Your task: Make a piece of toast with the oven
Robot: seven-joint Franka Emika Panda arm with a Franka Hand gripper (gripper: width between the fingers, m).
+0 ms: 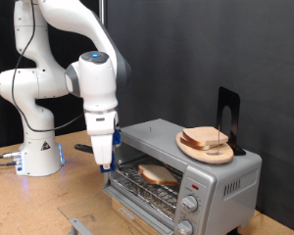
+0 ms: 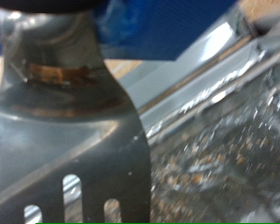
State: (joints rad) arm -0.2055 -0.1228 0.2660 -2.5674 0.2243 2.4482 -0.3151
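The silver oven [image 1: 225, 181] stands at the exterior view's lower right, and its door looks open. A slice of toast [image 1: 159, 174] lies on the rack inside. My gripper [image 1: 103, 157] hangs just off the oven's left front corner, pointing down. In the wrist view it is shut on a slotted metal spatula [image 2: 75, 140], whose blade fills the frame beside a crumb-strewn, foil-like oven surface [image 2: 215, 159]. The toast does not show in the wrist view.
A round wooden plate [image 1: 191, 149] with a stack of bread slices [image 1: 204, 139] sits on top of the oven, with a black stand [image 1: 228, 113] behind it. The oven's knobs [image 1: 191, 204] are down its right front. The robot base [image 1: 39, 147] stands on the wooden table at the left.
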